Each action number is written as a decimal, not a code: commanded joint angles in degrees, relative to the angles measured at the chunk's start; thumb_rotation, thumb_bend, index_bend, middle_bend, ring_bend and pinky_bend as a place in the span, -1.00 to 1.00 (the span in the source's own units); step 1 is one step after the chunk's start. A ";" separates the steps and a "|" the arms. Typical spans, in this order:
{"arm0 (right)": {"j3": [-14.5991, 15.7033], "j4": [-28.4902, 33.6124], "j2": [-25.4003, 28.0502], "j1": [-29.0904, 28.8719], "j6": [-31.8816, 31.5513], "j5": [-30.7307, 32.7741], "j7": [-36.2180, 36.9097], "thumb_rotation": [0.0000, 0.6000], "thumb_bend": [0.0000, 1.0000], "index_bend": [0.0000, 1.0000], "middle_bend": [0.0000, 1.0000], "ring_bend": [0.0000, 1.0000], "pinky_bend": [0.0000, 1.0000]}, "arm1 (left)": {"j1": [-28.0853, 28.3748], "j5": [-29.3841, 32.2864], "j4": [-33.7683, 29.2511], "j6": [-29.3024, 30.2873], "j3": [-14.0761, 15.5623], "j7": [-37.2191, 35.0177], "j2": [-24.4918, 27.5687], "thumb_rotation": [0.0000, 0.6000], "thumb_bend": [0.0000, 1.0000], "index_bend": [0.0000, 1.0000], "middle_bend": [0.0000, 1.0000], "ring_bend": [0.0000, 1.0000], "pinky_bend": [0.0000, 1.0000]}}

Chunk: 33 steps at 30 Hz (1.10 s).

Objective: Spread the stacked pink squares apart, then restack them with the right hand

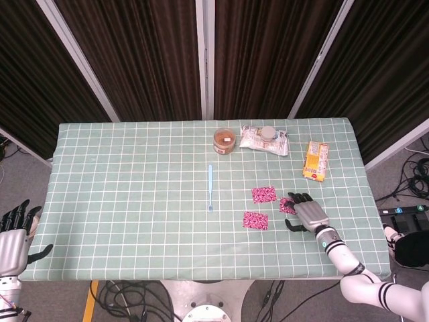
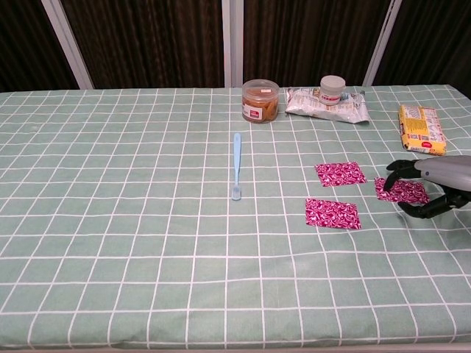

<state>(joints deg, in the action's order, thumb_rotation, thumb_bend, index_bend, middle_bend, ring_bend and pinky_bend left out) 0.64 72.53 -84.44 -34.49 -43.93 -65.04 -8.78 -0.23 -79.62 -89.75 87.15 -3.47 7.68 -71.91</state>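
Observation:
Three pink patterned squares lie apart on the green checked cloth. One square [image 1: 263, 194] [image 2: 340, 173] is further back, and a second square [image 1: 255, 220] [image 2: 332, 213] lies nearer the front. The third square [image 1: 289, 205] [image 2: 401, 191] lies to their right, partly under my right hand [image 1: 310, 215] [image 2: 434, 184]. The hand's fingertips press on this square from above, with the fingers arched and apart. My left hand [image 1: 15, 231] hangs off the table's left edge with its fingers spread and nothing in it; the chest view does not show it.
A light blue spoon [image 1: 210, 188] [image 2: 236, 165] lies mid-table. Along the back stand a brown jar [image 1: 224, 140] [image 2: 260, 101] and a snack bag with a white-lidded cup [image 1: 264, 139] [image 2: 329, 99]. A yellow box [image 1: 316, 160] [image 2: 421, 129] lies at the back right.

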 commanded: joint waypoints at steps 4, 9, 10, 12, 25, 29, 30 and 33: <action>-3.39 1.63 0.95 0.86 -3.88 -1.50 4.18 -0.02 -0.27 -0.54 -1.00 -1.00 -1.00 | 0.18 -0.19 -0.18 0.00 -0.07 0.20 0.05 1.00 -0.66 -0.55 -0.71 -0.79 -0.75; -7.08 0.64 -0.98 -1.25 -3.97 0.58 2.91 0.29 -0.67 -0.46 -0.98 -1.00 -1.00 | 0.08 -0.19 -0.54 0.25 -0.06 0.44 0.24 1.00 -0.66 -0.55 -0.71 -0.79 -0.75; -7.59 0.03 -1.74 -1.85 -3.68 1.29 1.95 0.37 -0.73 -0.44 -0.97 -1.00 -1.00 | 0.01 -0.18 -0.61 0.31 -0.03 0.47 0.29 1.00 -0.66 -0.55 -0.71 -0.79 -0.75; -8.49 -1.52 -3.73 -3.23 -2.77 3.00 -0.26 0.52 -0.77 -0.41 -0.97 -1.00 -1.00 | -0.21 -0.12 -0.74 0.52 0.09 0.51 0.40 1.00 -0.66 -0.55 -0.71 -0.79 -0.75; -10.55 -12.31 -13.72 -8.36 2.66 10.44 -6.81 0.90 -0.77 -0.37 -0.95 -1.00 -1.00 | -0.95 0.24 -0.93 0.98 0.37 0.41 0.63 1.00 -0.65 -0.55 -0.71 -0.79 -0.75; -10.77 -14.20 -15.02 -9.27 3.73 11.17 -7.55 0.89 -0.77 -0.37 -0.96 -1.00 -1.00 | -1.01 0.35 -0.83 0.89 0.41 0.32 0.57 1.00 -0.66 -0.55 -0.71 -0.79 -0.75; -10.79 -14.57 -15.24 -9.41 3.96 11.32 -7.67 0.89 -0.77 -0.37 -0.96 -1.00 -1.00 | -1.02 0.38 -0.81 0.84 0.43 0.33 0.55 1.00 -0.65 -0.55 -0.71 -0.79 -0.75; -10.83 -15.77 -15.87 -9.80 4.78 11.93 -8.02 0.91 -0.76 -0.37 -0.96 -1.00 -1.00 | -1.06 0.45 -0.76 0.77 0.45 0.31 0.55 1.00 -0.65 -0.55 -0.71 -0.79 -0.75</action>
<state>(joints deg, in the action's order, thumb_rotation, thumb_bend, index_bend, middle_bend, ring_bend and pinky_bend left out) -10.15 57.08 -100.06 -44.11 -39.42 -53.34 -16.62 -1.29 -79.16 -90.50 87.93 -3.02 7.98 -71.36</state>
